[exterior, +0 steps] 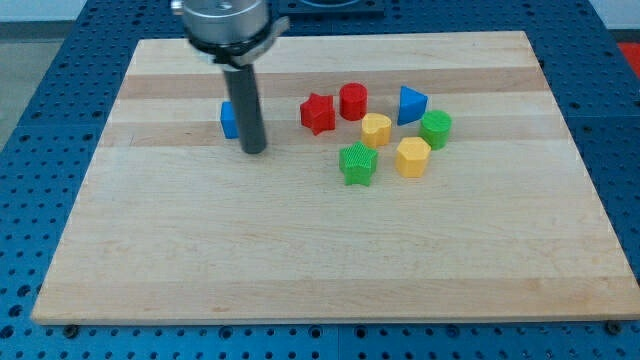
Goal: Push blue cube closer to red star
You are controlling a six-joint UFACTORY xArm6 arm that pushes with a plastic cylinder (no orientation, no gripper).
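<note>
The blue cube (229, 120) sits on the wooden board, left of the cluster, partly hidden behind my rod. My tip (254, 151) rests on the board just right of and slightly below the cube, between it and the red star (317, 113). The red star lies to the right of the rod, with a gap of bare board between them.
Right of the red star are a red cylinder (353, 101), a blue triangular block (411, 105), a green cylinder (436, 129), a yellow block (376, 130), a yellow hexagon (412, 157) and a green star (357, 164). The wooden board (300, 260) lies on a blue perforated table.
</note>
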